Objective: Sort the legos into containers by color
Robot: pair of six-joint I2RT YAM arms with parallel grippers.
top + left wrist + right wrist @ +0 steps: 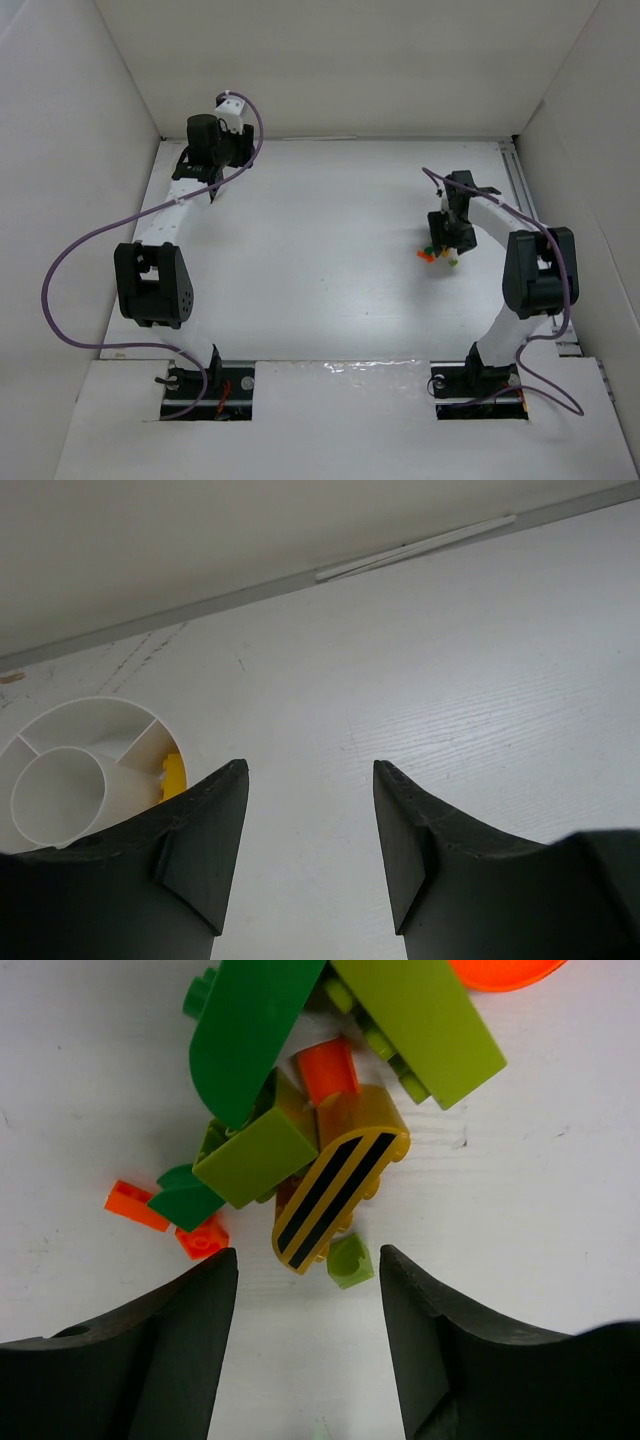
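Observation:
The legos (300, 1130) lie in a loose pile on the white table, just ahead of my open right gripper (308, 1255). A yellow brick with black stripes (335, 1195) and a tiny lime piece (350, 1261) lie closest to the fingertips, untouched. Dark green (245, 1030), lime (425, 1020) and orange (327, 1068) bricks lie behind them. From above, the pile (432, 254) sits beside the right gripper (452, 250). The white round container (80, 770) with inner sections holds a yellow lego (174, 776). It lies left of my open, empty left gripper (310, 770).
Two small orange pieces (136, 1205) lie apart at the pile's left. White walls enclose the table on three sides, and a rail (518, 190) runs along the right edge. The left arm (150, 280) stretches to the far left corner, trailing a purple cable (70, 260).

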